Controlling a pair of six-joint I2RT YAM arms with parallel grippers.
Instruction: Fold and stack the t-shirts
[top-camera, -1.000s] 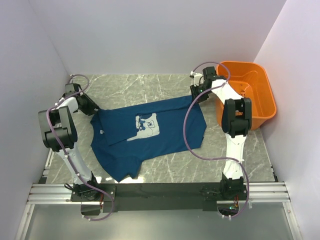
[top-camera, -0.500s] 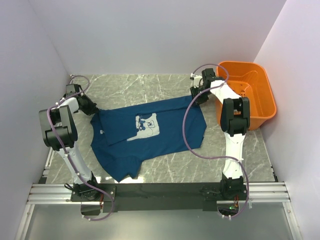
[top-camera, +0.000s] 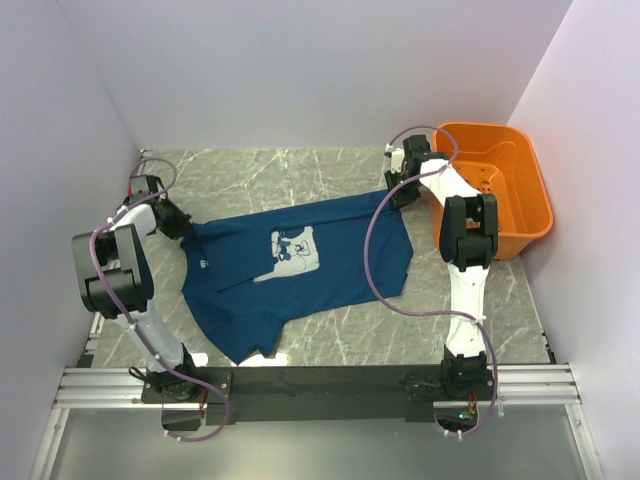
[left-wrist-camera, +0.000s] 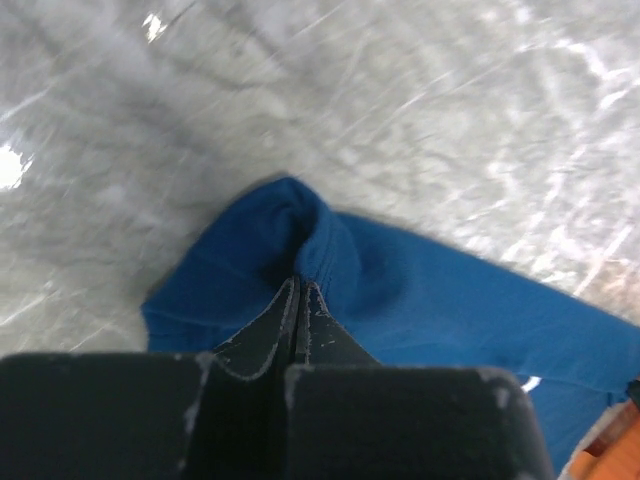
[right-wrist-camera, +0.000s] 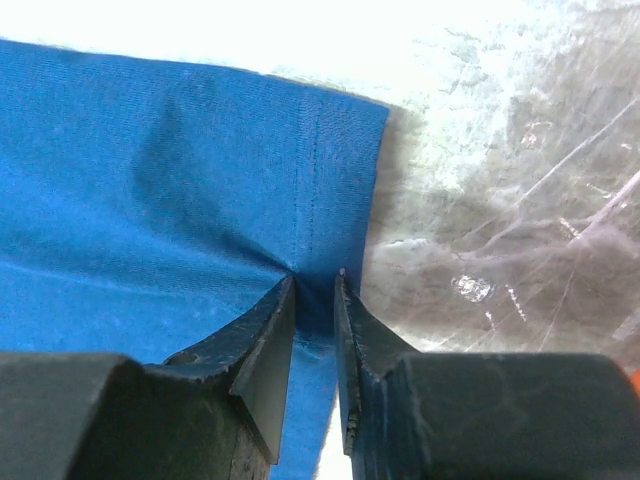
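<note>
T-shirt (top-camera: 300, 270), teal-blue, far side folded over, pale chest print

The overhead view was evenly, brightly lit; the table (right-wrist-camera: 500, 200) was washed out by glare (right wrist), and the left-wrist view blurred.

We look down from above and behind; our wrist cameras sit close over each hand's fingertips, all sharing the t-shirt (top-camera: 300, 265)
</note>
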